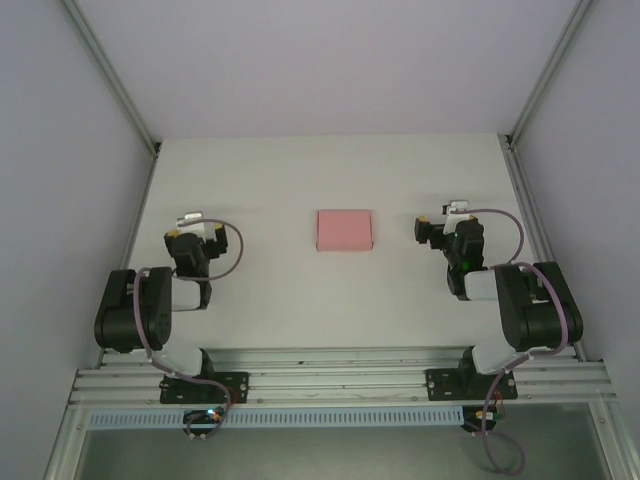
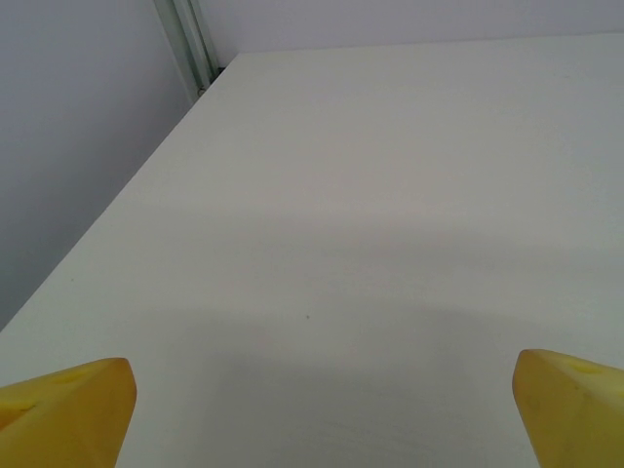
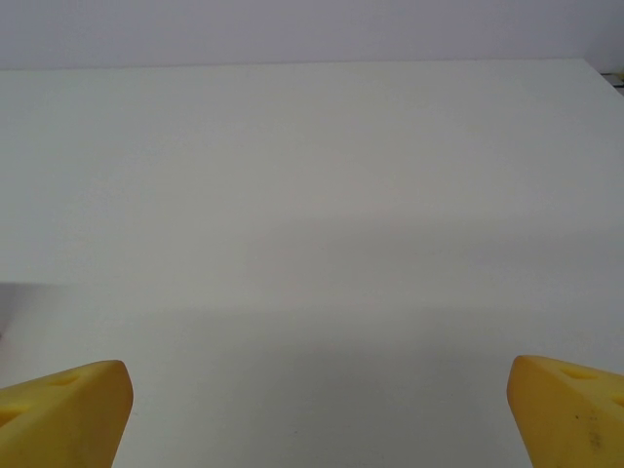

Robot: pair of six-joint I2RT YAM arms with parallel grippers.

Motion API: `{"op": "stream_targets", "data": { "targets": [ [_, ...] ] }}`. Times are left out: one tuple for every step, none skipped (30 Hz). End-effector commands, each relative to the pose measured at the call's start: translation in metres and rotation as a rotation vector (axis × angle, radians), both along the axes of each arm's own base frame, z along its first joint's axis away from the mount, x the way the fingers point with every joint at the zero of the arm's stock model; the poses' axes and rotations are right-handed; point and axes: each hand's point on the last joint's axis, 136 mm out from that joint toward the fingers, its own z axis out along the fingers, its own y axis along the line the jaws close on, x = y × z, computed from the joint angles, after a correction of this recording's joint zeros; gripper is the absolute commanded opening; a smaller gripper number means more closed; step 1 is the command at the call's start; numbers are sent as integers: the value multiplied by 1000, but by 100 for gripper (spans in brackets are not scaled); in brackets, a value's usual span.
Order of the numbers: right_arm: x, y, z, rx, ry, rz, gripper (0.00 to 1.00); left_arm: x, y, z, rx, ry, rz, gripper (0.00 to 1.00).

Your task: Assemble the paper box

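Observation:
The paper box (image 1: 345, 229) is a small pale pink rectangle lying on the white table (image 1: 330, 180), midway between the two arms. My left gripper (image 1: 192, 226) rests well to its left, apart from it. In the left wrist view its yellow fingertips (image 2: 68, 409) stand wide apart with bare table between them, so that gripper (image 2: 327, 409) is open and holds nothing. To the right of the box sits my right gripper (image 1: 447, 218), also clear of it. Its yellow fingertips (image 3: 63, 409) are spread just as wide, and this gripper (image 3: 317, 409) is open over bare table.
Grey walls and metal frame posts (image 1: 112, 75) close in the table on the left, right and back. A table edge and corner post (image 2: 190, 49) show in the left wrist view. An aluminium rail (image 1: 340, 380) carries both arm bases at the near edge.

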Motion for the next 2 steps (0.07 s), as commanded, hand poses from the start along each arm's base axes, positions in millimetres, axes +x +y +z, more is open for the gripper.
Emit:
{"op": "stream_targets", "data": {
  "targets": [
    [0,-2,2,6,-4,-17,100,4,3,5,-19,-11,15,100],
    [0,-2,2,4,-4,-18,100,4,3,5,-19,-10,15,100]
  ]
}}
